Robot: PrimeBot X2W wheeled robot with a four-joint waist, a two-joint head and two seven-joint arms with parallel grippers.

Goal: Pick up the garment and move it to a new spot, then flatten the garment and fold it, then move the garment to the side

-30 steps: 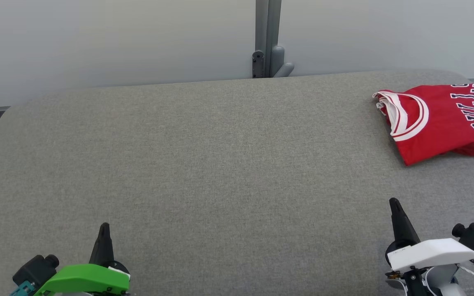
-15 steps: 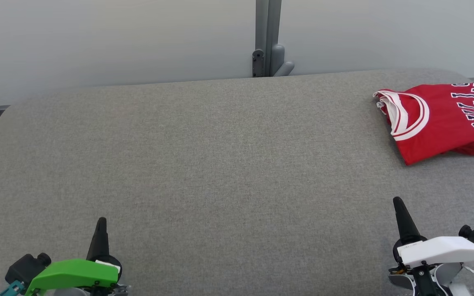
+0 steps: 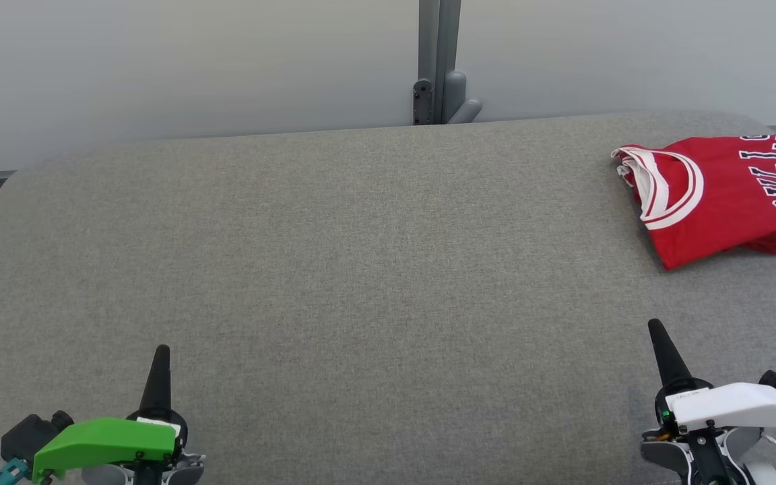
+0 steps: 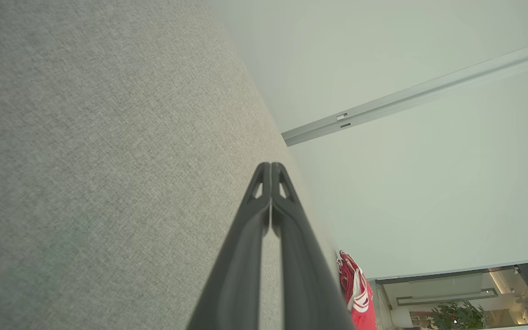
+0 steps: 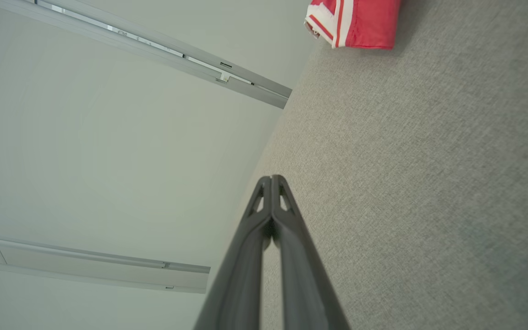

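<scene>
Ahead of the left gripper [image 3: 161,350] the grey table [image 3: 361,269] runs bare to its back edge. The same bare cloth spans the whole stretch across to the right gripper [image 3: 654,325]. Ahead of the right gripper and a little to its right lies the jersey [image 3: 718,195], a low folded heap near the table's far right edge. It is well apart from the fingertips, with bare cloth between. Beyond the back edge a wall [image 3: 192,67] closes the way. A grey post [image 3: 438,60] stands against it, far ahead and roughly between the two grippers.
</scene>
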